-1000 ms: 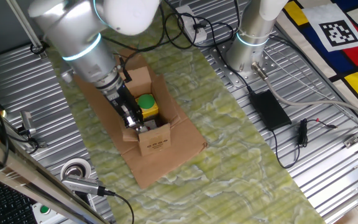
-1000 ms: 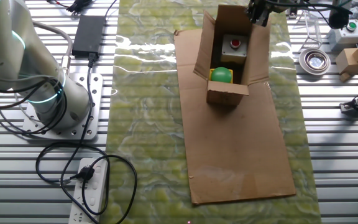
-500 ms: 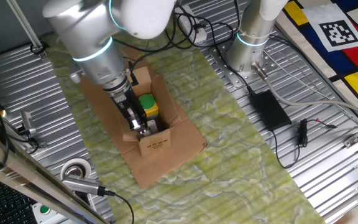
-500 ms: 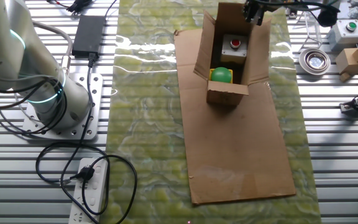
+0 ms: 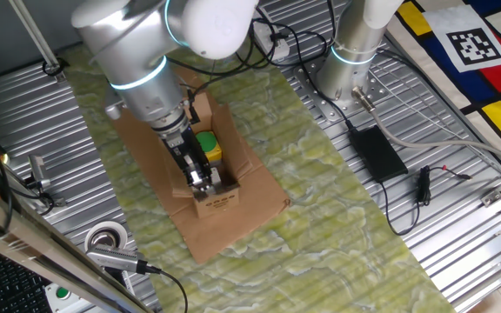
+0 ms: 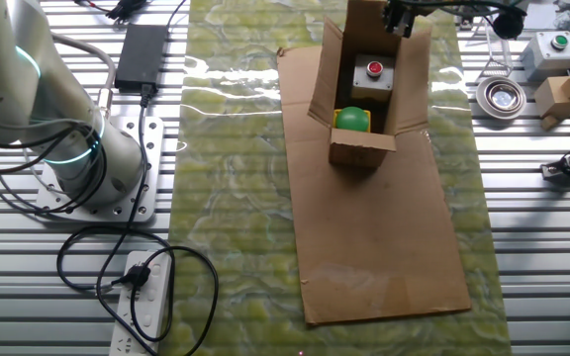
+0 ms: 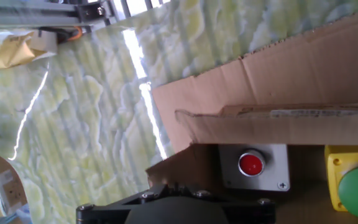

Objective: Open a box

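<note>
The small brown box [image 5: 218, 201] stands on a flat cardboard sheet with its top flaps spread. Inside lie a yellow unit with a green button [image 5: 205, 144] and a grey unit with a red button [image 6: 372, 71]. My gripper [image 5: 201, 180] hovers above the box at the end flap with the dark printed marks, its fingers close together. In the other fixed view the box [image 6: 326, 71] is top centre and the gripper [image 6: 399, 14] is at its far upright flap. The hand view shows a box flap [image 7: 278, 129] and the red button [image 7: 252, 163]; my fingertips are hidden.
The flat cardboard sheet [image 6: 384, 247] lies on a green mat [image 6: 236, 198]. A tape roll [image 6: 503, 95], a small carton [image 6: 560, 94] and a button unit [image 6: 554, 47] sit right of the box. The arm base [image 6: 77, 168], power brick [image 6: 139, 51] and cables are at the left.
My gripper has shifted along the box towards the printed end flap, and the arm has swung with it. The box and its contents have stayed put.
</note>
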`<action>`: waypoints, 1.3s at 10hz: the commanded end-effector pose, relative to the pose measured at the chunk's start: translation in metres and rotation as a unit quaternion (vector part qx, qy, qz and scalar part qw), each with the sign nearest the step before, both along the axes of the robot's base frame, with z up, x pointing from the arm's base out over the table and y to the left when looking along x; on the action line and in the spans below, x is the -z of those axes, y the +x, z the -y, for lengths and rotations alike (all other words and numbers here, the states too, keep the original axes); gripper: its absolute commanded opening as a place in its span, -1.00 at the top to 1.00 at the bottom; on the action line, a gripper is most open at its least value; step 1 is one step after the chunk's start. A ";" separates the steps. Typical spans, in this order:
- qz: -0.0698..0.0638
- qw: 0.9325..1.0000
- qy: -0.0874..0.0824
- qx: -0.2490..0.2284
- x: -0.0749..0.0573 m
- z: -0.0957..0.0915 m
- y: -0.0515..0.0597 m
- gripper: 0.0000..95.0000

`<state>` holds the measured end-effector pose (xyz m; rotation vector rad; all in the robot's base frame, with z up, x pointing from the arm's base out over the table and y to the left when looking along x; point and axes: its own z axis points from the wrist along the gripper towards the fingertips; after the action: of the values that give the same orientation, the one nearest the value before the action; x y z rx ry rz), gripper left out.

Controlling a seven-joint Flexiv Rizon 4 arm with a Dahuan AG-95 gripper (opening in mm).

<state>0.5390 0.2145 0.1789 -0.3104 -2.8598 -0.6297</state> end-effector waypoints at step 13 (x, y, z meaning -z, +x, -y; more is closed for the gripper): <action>0.000 0.999 -0.010 -0.046 0.010 0.000 0.003 1.00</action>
<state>0.5439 0.2150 0.1690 -0.1346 -2.8471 -0.6007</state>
